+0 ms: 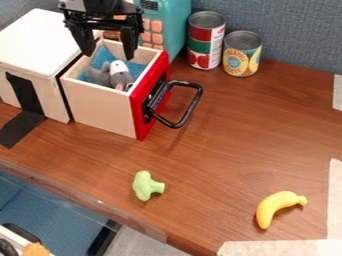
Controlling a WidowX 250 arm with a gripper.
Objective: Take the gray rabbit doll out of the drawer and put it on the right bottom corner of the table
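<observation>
The black two-finger gripper (108, 56) is up over the open, pale wooden drawer (100, 109) with the shiny red front. Its fingers are wide apart. The soft gray rabbit doll (119, 75) is inside, on blue cloth (137, 68). A curved yellow toy banana (274, 206) is on the brown wooden table (224, 137), near the bottom right corner.

- Two cans (202, 40) are standing at the upper middle of the frame.
- One drawer (100, 107) is jutting out at the upper left.
- One gray doll (121, 77) is lying in it.
- One white box (40, 45) is sitting at the upper left.
- One teal toy (176, 22) with keys is standing at the top.
- One green broccoli (143, 186) is lying at the lower middle.
- One banana (274, 205) is lying at the lower right.
</observation>
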